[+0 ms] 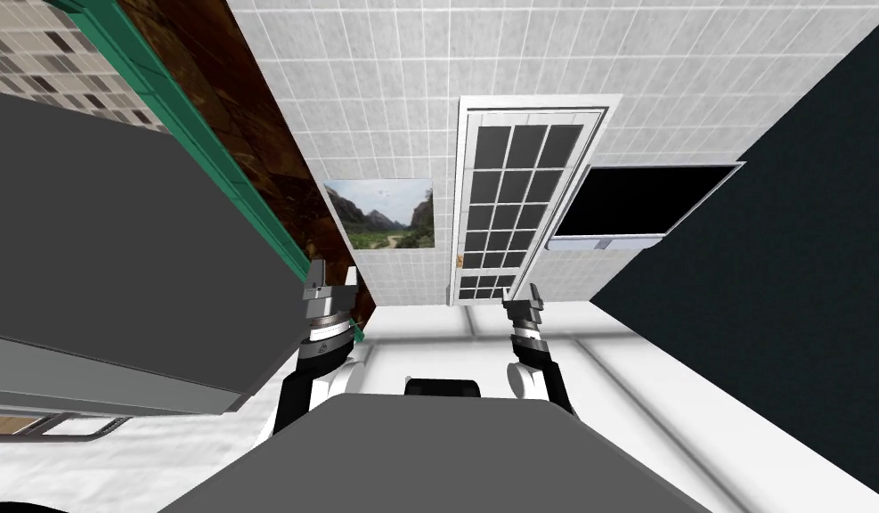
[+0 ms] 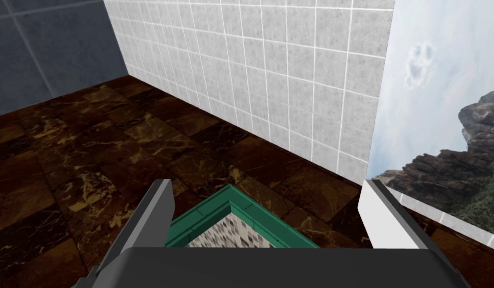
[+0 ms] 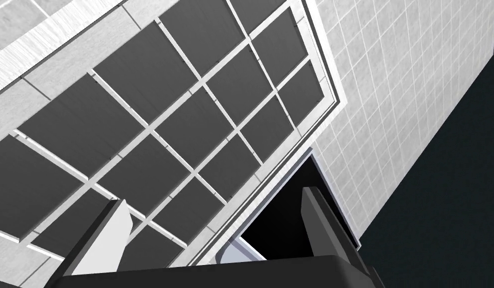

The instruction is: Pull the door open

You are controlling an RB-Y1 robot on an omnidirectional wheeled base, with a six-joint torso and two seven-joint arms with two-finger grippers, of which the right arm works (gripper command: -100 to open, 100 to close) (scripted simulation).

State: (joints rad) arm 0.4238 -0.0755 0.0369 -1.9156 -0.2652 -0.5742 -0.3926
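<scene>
It was a room in a house. A white door (image 1: pixel 517 205) with many dark panes stood in a pale grey tiled wall (image 1: pixel 357 89). A landscape picture (image 1: pixel 391 214) hung just left of the door, a white-framed window (image 1: pixel 642 200) showing black sat just right, and a brown marbled surface (image 1: pixel 250 151) lay farther left.

Both arms are reaching forward, forearms lying side by side, well apart. The left gripper (image 1: pixel 329 283) is holding its fingers (image 2: pixel 155 210) spread wide, gripping nothing. The right gripper (image 1: pixel 524 301) is likewise showing parted fingers, empty.
</scene>
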